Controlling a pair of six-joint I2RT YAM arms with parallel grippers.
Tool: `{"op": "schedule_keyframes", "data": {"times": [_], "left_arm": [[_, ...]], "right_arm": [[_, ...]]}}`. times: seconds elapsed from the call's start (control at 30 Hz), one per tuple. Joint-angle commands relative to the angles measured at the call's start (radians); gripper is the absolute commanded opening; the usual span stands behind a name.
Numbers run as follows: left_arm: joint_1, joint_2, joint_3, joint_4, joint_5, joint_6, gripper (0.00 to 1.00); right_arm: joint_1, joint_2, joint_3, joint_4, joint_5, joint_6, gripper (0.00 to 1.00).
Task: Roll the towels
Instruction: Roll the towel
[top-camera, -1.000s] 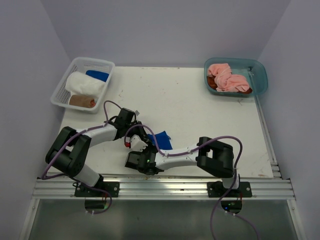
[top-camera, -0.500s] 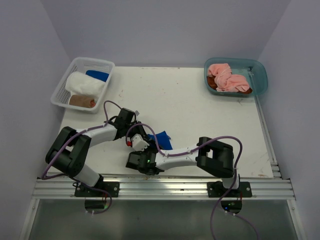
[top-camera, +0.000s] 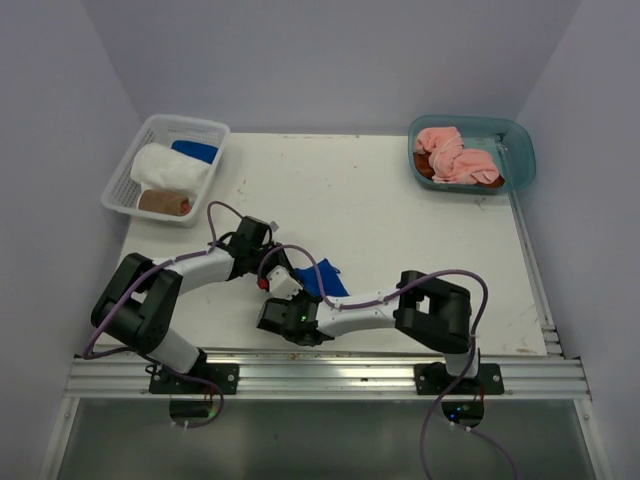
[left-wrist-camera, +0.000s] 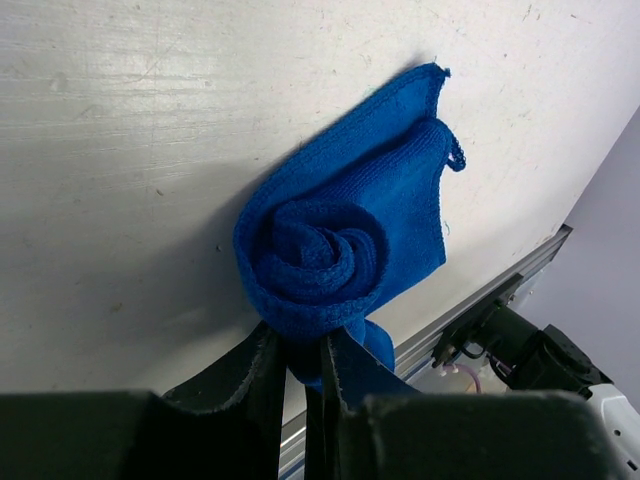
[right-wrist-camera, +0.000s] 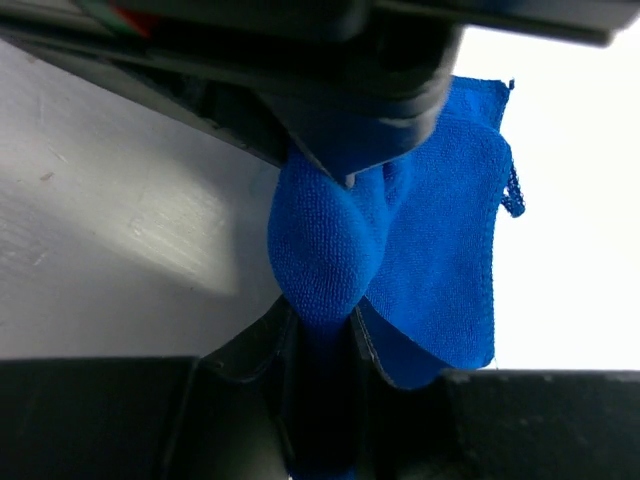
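Top view: the blue towel (top-camera: 324, 276) lies lower centre on the white table (top-camera: 400, 220), with plain walls (top-camera: 330, 60) behind. Left wrist: the left gripper (left-wrist-camera: 302, 352) clamps the spiral's core, bottom centre. Right wrist: the right gripper (right-wrist-camera: 318, 322) pinches the opposite end. Equal tension should hold the roll tight.

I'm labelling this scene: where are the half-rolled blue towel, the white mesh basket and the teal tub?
blue towel (left-wrist-camera: 315, 255), left wrist view, on the spiral end of the roll.
white mesh basket (top-camera: 121, 174), top external view, on its left wall.
teal tub (top-camera: 527, 158), top external view, on its right rim.
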Motion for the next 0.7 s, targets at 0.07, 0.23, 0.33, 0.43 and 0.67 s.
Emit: {"op": "schedule_keyframes", "data": {"times": [0.07,0.23,0.33,0.43,0.67], "left_arm": [[-0.002,-0.026,0.040,-0.043,-0.011,0.024,0.21],[0.003,-0.049,0.109,-0.109,-0.038,0.073,0.51],[0.004,-0.069,0.144,-0.141,-0.062,0.093,0.72],[0.010,-0.089,0.153,-0.150,-0.071,0.107,0.86],[0.023,-0.089,0.134,-0.146,-0.065,0.116,0.86]], "right_arm": [[-0.046,-0.108,-0.062,0.092,-0.109,0.023,0.20],[-0.133,-0.205,-0.151,0.207,-0.284,0.033,0.18],[-0.178,-0.254,-0.200,0.264,-0.380,0.046,0.14],[-0.221,-0.285,-0.243,0.311,-0.478,0.070,0.10],[-0.318,-0.311,-0.349,0.472,-0.719,0.153,0.01]]}}
